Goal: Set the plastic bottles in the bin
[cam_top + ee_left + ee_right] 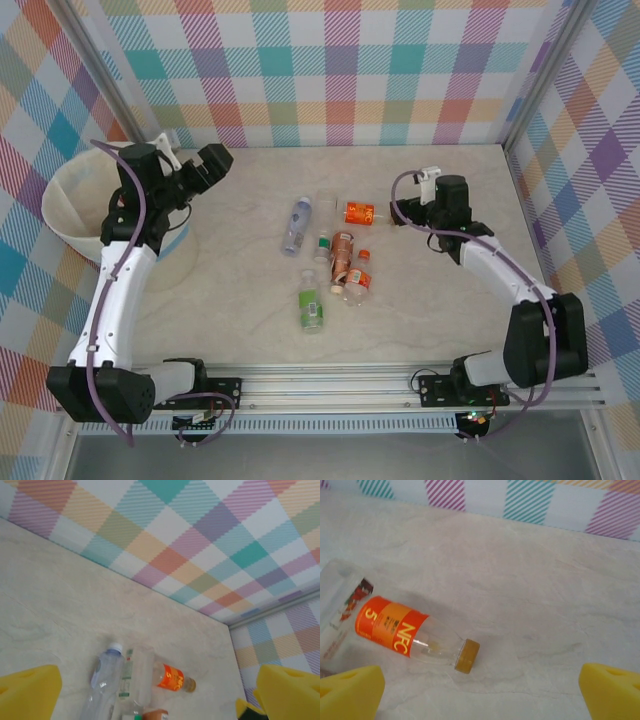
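Note:
Several plastic bottles lie in a loose cluster mid-table: a bluish one [296,225], a clear one [325,204], an orange-labelled one [358,212], a brown-labelled one [343,251] and a green-labelled one [311,308]. The white bin [60,196] stands at the far left, partly behind my left arm. My left gripper [214,162] is raised beside the bin, open and empty; its wrist view looks down at the bluish bottle [105,672] and the orange-labelled bottle [172,676]. My right gripper [399,212] is open just right of the orange-labelled bottle [395,629], whose brown cap [468,656] points toward it.
Plaid walls enclose the table on the back and both sides. A metal rail [400,385] carrying the arm bases runs along the near edge. Bare marble tabletop [470,330] lies right of the cluster and at the back.

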